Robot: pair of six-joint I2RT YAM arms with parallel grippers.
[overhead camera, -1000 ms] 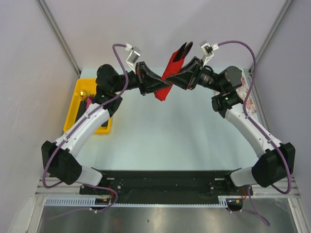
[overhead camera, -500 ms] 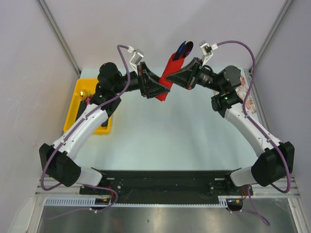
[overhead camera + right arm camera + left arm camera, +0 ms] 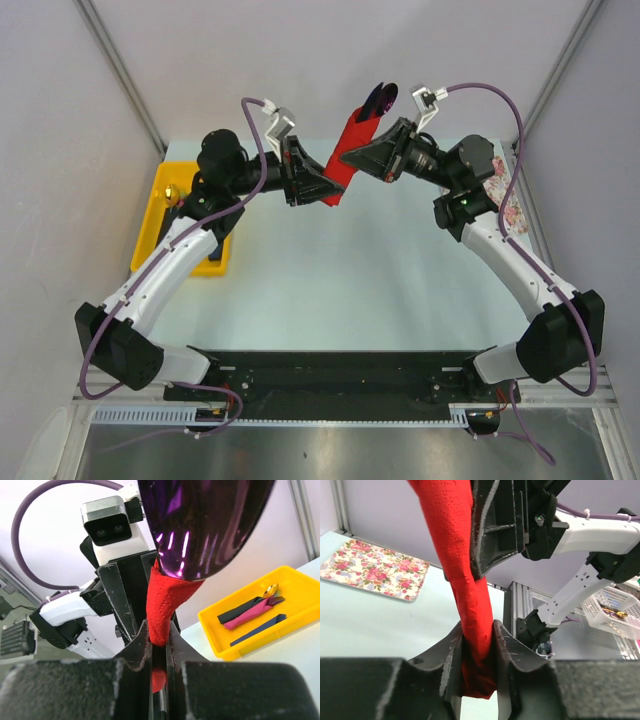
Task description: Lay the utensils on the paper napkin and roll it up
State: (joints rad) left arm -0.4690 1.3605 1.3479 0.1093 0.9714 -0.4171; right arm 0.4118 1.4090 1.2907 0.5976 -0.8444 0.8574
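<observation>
napkin (image 3: 355,128) rolled, aloft over far table, long axis steep, utensils (image 3: 380,98) poking out top | left gripper (image 3: 478,650) pinched its low end | right gripper (image 3: 158,637) clamped narrow just above | both arms equally near

No text, label or number can be read anywhere.
</observation>
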